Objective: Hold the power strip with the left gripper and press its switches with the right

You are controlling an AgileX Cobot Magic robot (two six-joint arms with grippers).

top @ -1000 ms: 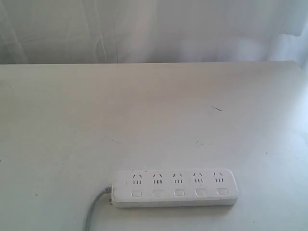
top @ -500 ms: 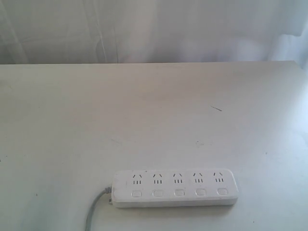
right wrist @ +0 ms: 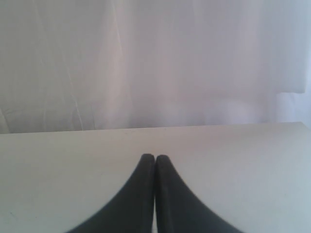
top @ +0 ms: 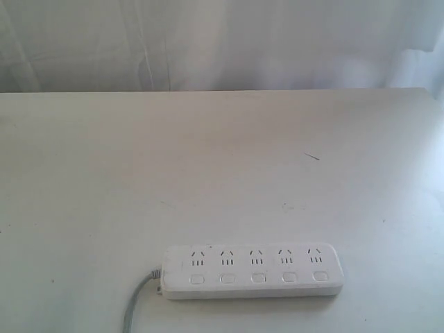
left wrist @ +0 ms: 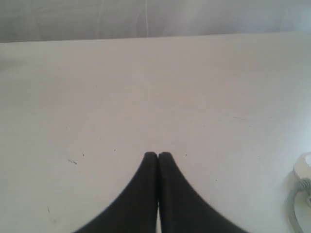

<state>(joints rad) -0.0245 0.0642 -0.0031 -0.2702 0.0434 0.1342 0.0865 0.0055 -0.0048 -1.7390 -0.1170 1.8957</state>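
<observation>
The power strip [top: 253, 270] lies flat on the white table [top: 208, 159], low in the exterior view. Its five switches [top: 258, 278] sit in a row under the plug holes. A grey cord [top: 135, 305] comes out of its left end. The left gripper [left wrist: 158, 155] is pinched tight with nothing in it, above bare table, apart from the strip. The right gripper [right wrist: 154, 157] is pinched tight too, holding nothing, facing a white curtain [right wrist: 146, 63].
</observation>
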